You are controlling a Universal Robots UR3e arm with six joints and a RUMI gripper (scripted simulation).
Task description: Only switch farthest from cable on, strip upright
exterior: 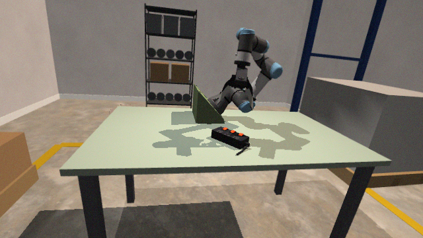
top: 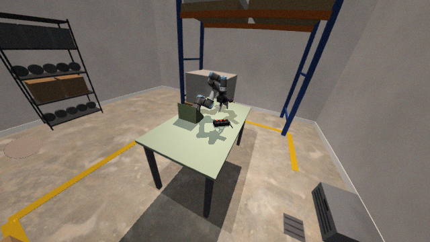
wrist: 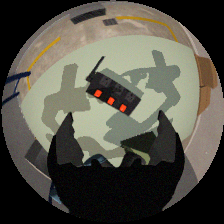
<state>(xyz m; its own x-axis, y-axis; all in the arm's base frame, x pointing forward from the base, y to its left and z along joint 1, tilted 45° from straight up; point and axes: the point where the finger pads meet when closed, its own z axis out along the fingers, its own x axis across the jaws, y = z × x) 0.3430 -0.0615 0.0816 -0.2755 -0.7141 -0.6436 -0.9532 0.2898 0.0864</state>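
Note:
A black power strip lies on the pale green table, the right way up. Three orange-red switches show on its top. Which of them are on I cannot tell. A short black cable stub leaves one end. My gripper is open and empty. It hangs above the table behind the strip, well clear of it. In the wrist view the strip lies slantwise beyond the two fingertips.
A dark green wedge stands on the table beside the arm's base. A large grey box stands just behind the table. Blue rack posts rise behind it. A cardboard box sits on the floor at the left.

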